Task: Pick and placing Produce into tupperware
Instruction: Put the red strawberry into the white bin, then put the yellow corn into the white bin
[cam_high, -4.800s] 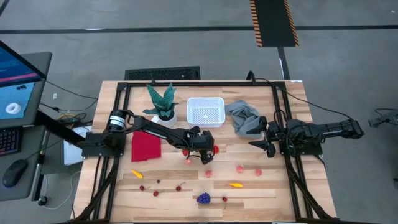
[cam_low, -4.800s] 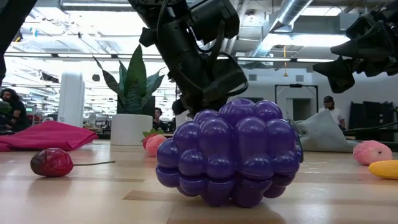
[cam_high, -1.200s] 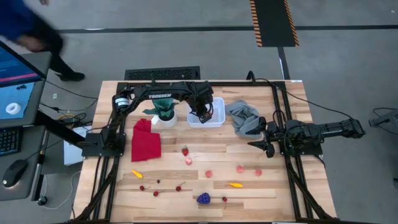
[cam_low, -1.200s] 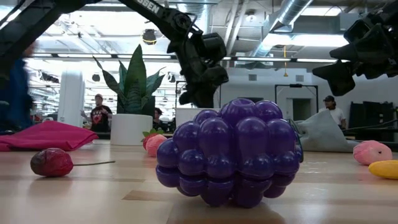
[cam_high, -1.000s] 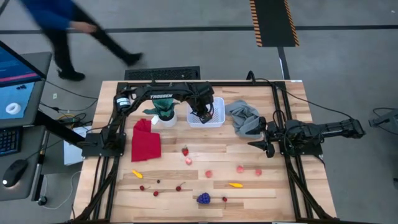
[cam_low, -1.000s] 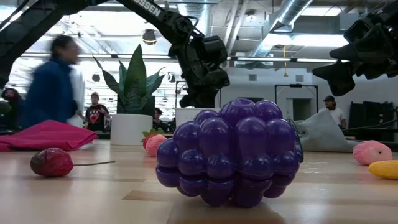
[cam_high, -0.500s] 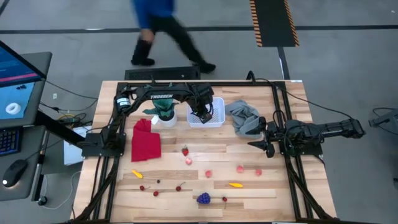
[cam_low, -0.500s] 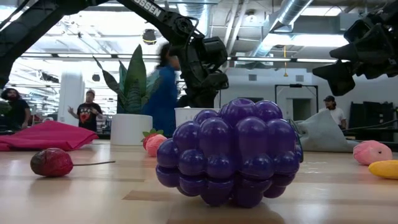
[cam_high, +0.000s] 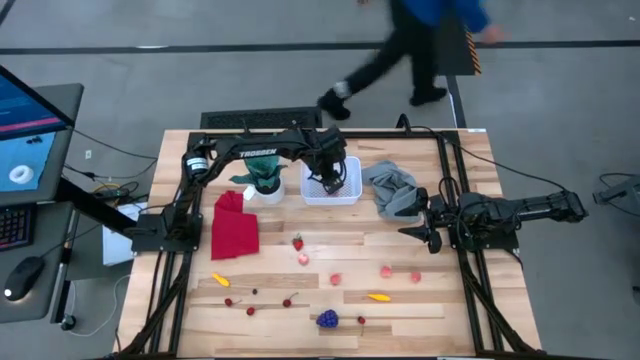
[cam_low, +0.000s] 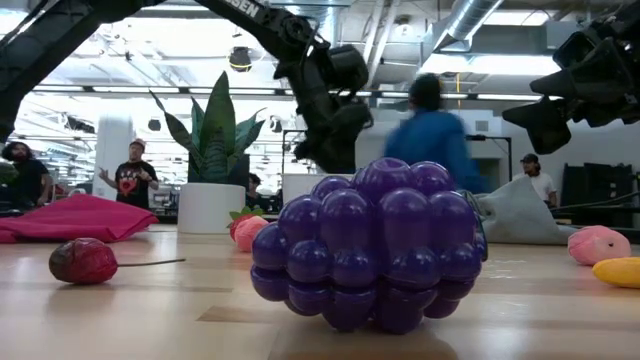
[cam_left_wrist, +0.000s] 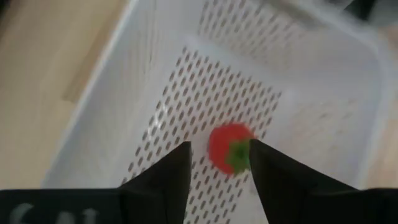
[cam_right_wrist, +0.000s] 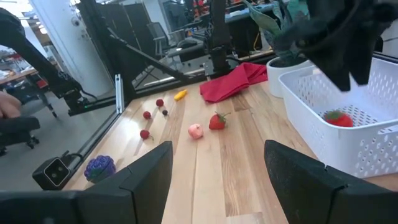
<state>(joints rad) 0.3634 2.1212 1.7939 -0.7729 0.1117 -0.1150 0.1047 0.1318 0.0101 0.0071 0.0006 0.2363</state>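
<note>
Left hand above the small white perforated plastic tupperware bin at the far side of the light wooden table; fingers parted, gripping nothing. Small red toy strawberry with green cap lying loose on the bin's dotted floor, seen between the two fingertips and apart from both. Same strawberry visible inside the bin in the right wrist view, below the left hand.

Right hand at the table's right side beside a crumpled grey cloth, fingers spread wide and empty.

On the table nearer the front: second red strawberry, pink balls, yellow pieces, dark red cherries, purple grape bunch. Folded red cloth and green potted plant in round white pot left of the bin.

Beyond the table: grey floor, blurred person in blue walking past; further people in the low view's background.
</note>
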